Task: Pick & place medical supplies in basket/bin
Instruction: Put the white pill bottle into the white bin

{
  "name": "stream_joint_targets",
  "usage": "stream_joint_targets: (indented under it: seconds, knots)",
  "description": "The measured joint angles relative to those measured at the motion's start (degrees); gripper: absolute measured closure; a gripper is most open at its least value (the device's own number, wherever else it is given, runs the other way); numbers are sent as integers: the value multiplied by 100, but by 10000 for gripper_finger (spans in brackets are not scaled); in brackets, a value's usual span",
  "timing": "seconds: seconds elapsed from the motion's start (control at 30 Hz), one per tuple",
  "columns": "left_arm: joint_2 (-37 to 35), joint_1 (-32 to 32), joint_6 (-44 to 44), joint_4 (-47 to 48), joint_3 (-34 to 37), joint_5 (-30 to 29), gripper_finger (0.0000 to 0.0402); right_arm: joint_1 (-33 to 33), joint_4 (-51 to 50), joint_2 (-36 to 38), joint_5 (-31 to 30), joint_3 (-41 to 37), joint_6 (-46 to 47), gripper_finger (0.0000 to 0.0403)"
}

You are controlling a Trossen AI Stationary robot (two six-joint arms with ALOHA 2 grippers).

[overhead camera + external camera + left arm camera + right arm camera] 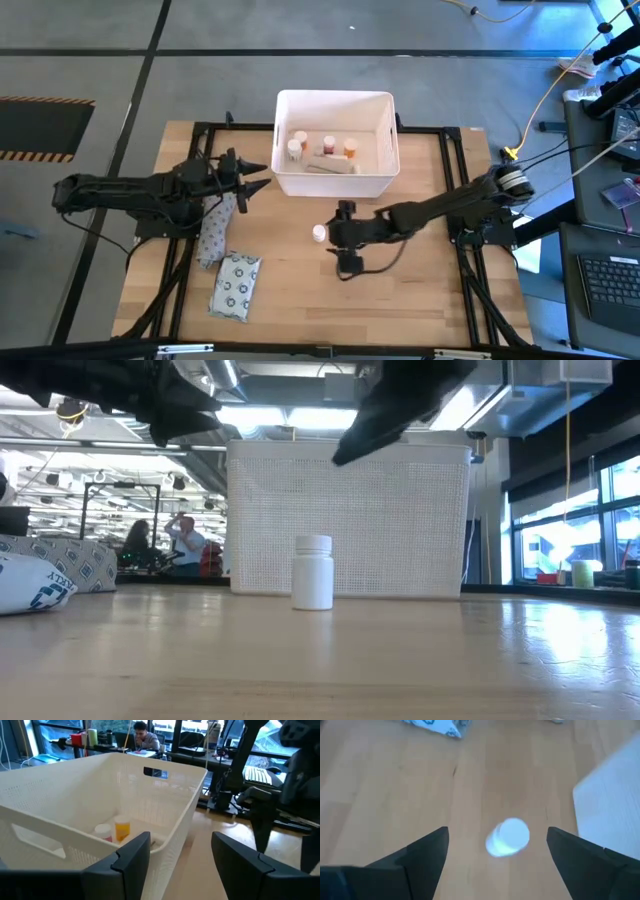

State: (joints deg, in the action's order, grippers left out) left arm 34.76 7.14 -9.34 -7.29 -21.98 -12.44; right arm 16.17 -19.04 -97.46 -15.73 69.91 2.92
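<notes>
1. Two dark fingers of the right gripper (495, 852) stand wide apart with nothing in them, and a small white bottle (507, 837) sits on the wooden table (385, 795) right between them, farther down.
2. From above, that white bottle (319, 233) stands upright on the table, just in front of the white tub (336, 106) and just beside the right gripper (336, 232).
3. It looks light, hard and smooth, so it could slip or tip over. I think the best place to hold it is around its round sides, below the cap.
4. Over on the other side, the left gripper (256, 177) hangs by the tub's left wall. Its fingers are apart and hold nothing.
5. Inside the tub are small bottles, one with an orange body (351, 146) and one with a pinkish-red body (294, 147), plus a white roll (331, 167) lying flat.
6. Still out on the table are a flat packet with ring marks (236, 285) near the front and a soft white pack with blue print (217, 232) under the left arm.
7. Those packs look soft and bendy. I think they are best pinched at an edge.
</notes>
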Motion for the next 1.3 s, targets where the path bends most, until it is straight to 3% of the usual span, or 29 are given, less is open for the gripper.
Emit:
stream_joint_targets:
  seconds: [0.3,0.47,0.67,1.3]
  knots:
    - [82,2,0,125,20,10,199,-205,-1551,-1217,32,1624,-1027,79]
    - [120,2,2,254,20,30,197,-339,-1942,-1647,40,2124,-1284,95]
    - [172,2,0,422,20,30,199,-517,-2090,-1808,66,2169,-1521,104]
    - [177,2,61,608,20,10,199,-744,-2082,-2116,293,2164,-1067,105]
